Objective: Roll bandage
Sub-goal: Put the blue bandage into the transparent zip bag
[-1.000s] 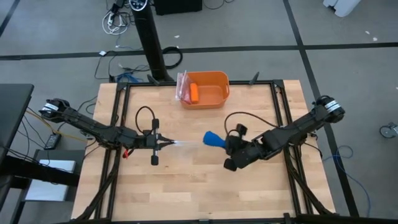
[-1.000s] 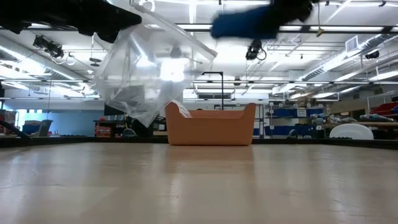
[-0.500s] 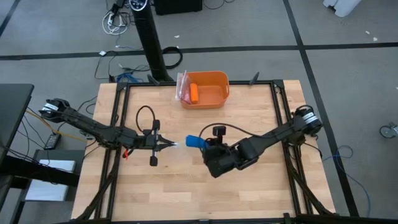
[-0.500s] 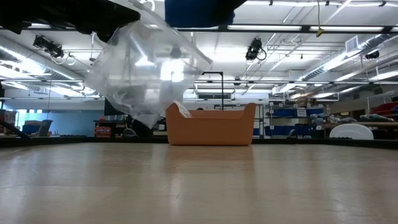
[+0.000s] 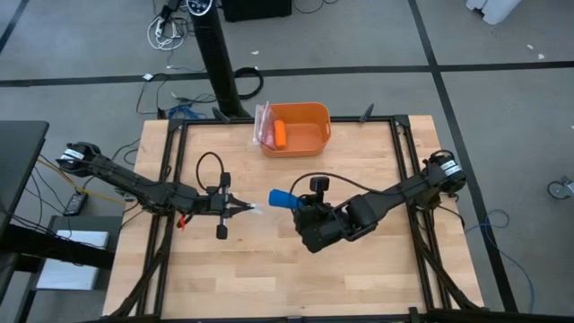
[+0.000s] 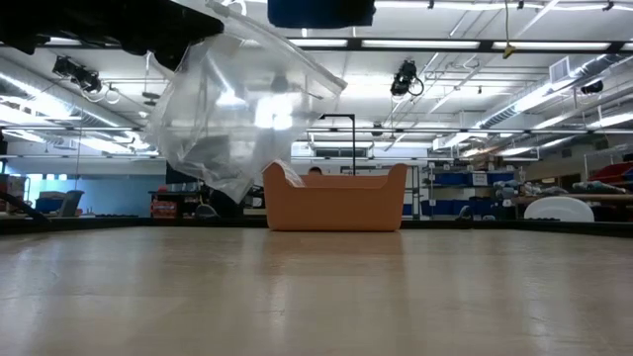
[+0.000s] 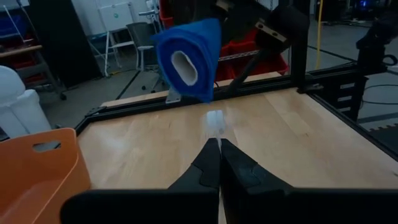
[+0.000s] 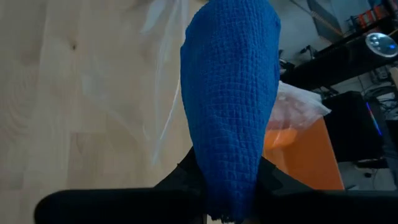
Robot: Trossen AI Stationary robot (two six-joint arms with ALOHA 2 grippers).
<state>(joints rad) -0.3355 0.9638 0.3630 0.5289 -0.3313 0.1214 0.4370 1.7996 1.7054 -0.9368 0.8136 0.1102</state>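
The bandage (image 5: 281, 198) is a compact bright blue roll with a pale hollow core (image 7: 185, 66). It is held above the table's middle by my right gripper (image 5: 297, 205), which is shut on it. A little to its left, my left gripper (image 5: 243, 208) is shut on a crinkly clear plastic bag (image 6: 232, 109). The bag hangs below the gripper, clear of the table. The roll's free end points at the left gripper and stands just beyond the bag's held edge (image 7: 215, 122). My left gripper pinches the clear bag's top edge (image 7: 215, 127) between its two shut fingers, which lie level and point toward the table's right. The bag hangs slack below, off the table. My right gripper pinches the roll's near end (image 8: 229, 168) between its two fingers (image 8: 186, 177), which lie along the roll. The roll sticks out past the fingertips toward the table's left, lifted clear.
An orange bin (image 5: 316, 117) stands at the table's far edge, with a small orange cylinder (image 5: 281, 135) inside and a plastic bag (image 5: 261, 126) at its left rim. A black frame (image 5: 405, 152) runs round the table.
My right gripper has carried the blue roll toward the table's left, close to the left gripper, rising a little and rolling its wrist. The roll stays in its hold. The clear bag has swayed slightly under the left gripper.
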